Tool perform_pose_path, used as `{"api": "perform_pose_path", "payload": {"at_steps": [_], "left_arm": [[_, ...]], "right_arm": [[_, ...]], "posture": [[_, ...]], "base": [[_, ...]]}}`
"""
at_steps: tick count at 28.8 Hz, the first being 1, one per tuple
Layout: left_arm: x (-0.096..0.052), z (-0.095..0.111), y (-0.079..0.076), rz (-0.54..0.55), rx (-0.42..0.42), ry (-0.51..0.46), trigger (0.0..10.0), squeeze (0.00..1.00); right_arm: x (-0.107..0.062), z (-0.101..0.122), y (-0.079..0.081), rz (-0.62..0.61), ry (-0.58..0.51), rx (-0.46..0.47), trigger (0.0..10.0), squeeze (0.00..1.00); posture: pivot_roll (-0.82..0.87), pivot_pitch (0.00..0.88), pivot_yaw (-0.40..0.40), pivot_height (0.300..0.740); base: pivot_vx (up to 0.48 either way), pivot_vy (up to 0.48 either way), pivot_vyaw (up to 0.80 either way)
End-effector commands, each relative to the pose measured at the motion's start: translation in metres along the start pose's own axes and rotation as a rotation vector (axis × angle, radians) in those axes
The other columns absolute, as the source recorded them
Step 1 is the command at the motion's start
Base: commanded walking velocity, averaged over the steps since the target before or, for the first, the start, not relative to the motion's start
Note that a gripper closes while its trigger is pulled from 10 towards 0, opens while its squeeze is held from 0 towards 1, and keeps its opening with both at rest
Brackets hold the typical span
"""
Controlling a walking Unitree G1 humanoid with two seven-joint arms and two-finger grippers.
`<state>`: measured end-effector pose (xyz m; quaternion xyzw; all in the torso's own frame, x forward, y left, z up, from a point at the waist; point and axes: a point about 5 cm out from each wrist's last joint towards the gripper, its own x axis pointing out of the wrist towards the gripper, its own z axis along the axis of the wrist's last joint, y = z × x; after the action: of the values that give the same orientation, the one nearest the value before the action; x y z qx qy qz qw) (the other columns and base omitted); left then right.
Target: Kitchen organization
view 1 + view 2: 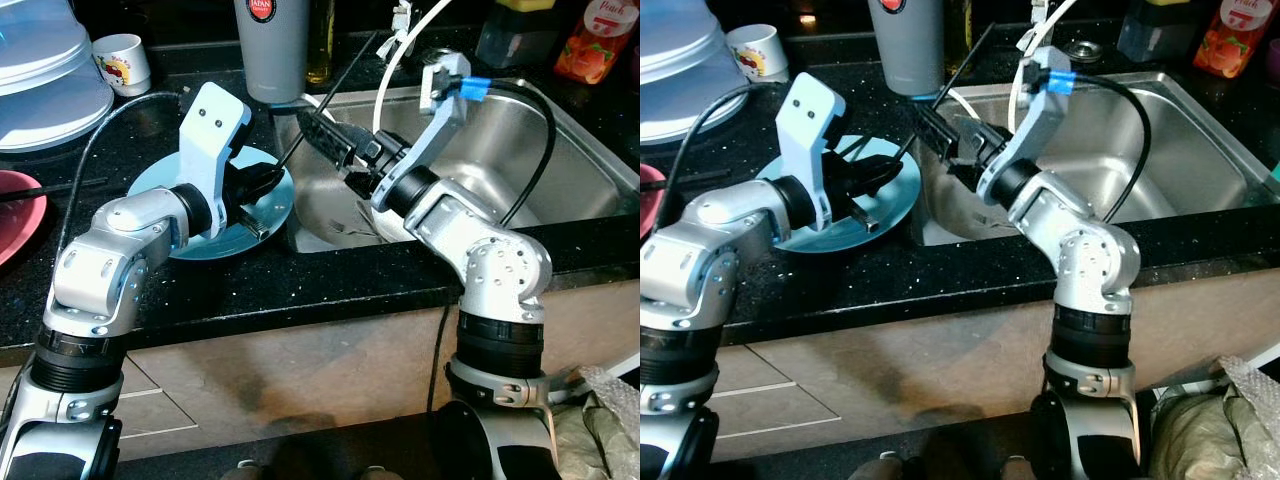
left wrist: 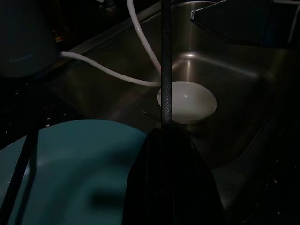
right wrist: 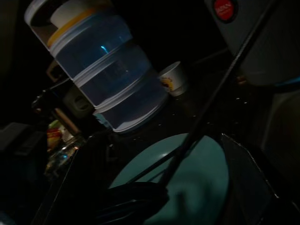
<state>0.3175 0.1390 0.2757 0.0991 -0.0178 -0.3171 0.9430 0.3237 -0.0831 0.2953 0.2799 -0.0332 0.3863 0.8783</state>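
A thin black chopstick [image 1: 350,72] slants up from my left gripper [image 1: 275,175], which is shut on its lower end above a teal plate [image 1: 215,252] on the black counter. In the left wrist view the chopstick [image 2: 166,56] rises from between the closed fingers, past a white bowl [image 2: 187,101] lying in the steel sink [image 1: 560,150]. My right gripper [image 1: 305,122] hovers over the sink's left rim, open, pointing toward the plate and close beside the stick. The right wrist view looks onto the plate [image 3: 201,178] with the chopstick [image 3: 220,89] crossing it.
A grey tumbler [image 1: 272,45] stands behind the plate. At the back left are a white cup [image 1: 122,62] and a stacked clear container [image 1: 45,70]; a red plate [image 1: 15,215] lies at the far left. A white hose [image 1: 400,50] hangs into the sink. Bottles [image 1: 590,40] stand at the back right.
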Motion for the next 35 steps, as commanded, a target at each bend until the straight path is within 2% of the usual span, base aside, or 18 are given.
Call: {"api": "perform_pose_path", "payload": {"at_steps": [1, 8, 10, 18, 19, 21, 22, 35], "left_arm": [[0.002, -0.007, -0.004, -0.013, -0.026, 0.007, 0.0, 0.00], [0.002, -0.007, -0.008, -0.044, -0.032, 0.007, 0.0, 0.00], [0.001, -0.009, -0.012, -0.082, -0.026, 0.014, 0.0, 0.00], [0.000, -0.007, -0.014, -0.106, -0.019, 0.012, 0.0, 0.00], [-0.001, -0.007, -0.014, -0.100, -0.019, 0.014, 0.0, 0.00], [-0.001, -0.008, -0.013, -0.096, -0.019, 0.014, 0.0, 0.00], [-0.001, -0.008, -0.012, -0.090, -0.020, 0.014, 0.0, 0.00], [-0.002, -0.009, -0.015, -0.120, -0.022, 0.024, 0.0, 0.00]], "right_arm": [[0.000, 0.006, 0.010, 0.056, -0.004, 0.036, 10.0, 0.00], [-0.001, 0.001, 0.015, 0.083, 0.043, 0.001, 10.0, 0.00], [0.001, -0.003, 0.013, 0.050, 0.063, -0.016, 10.0, 0.00], [0.001, -0.004, 0.008, 0.007, 0.075, -0.018, 10.0, 0.00], [0.001, -0.004, 0.005, -0.011, 0.070, -0.009, 2.5, 0.00], [0.000, -0.004, 0.005, -0.016, 0.069, -0.006, 2.5, 0.00], [0.000, -0.003, 0.004, -0.022, 0.067, -0.005, 0.0, 0.00], [0.001, -0.001, 0.001, -0.039, 0.046, -0.007, 0.0, 0.00]], "posture": [[0.02, 0.116, 0.023, 0.740], [0.02, 0.113, 0.023, 0.740], [0.02, 0.112, 0.024, 0.740], [0.02, 0.107, 0.021, 0.740], [0.02, 0.102, 0.021, 0.740], [0.02, 0.102, 0.021, 0.740], [0.02, 0.102, 0.020, 0.740], [0.02, 0.092, 0.016, 0.740]], "base": [[0.000, 0.000, 0.00], [0.000, 0.000, 0.00], [0.000, 0.000, 0.00], [0.000, 0.000, 0.00], [0.000, 0.000, 0.00], [0.000, 0.000, 0.00], [0.000, 0.000, 0.00], [0.000, 0.000, 0.00]]}}
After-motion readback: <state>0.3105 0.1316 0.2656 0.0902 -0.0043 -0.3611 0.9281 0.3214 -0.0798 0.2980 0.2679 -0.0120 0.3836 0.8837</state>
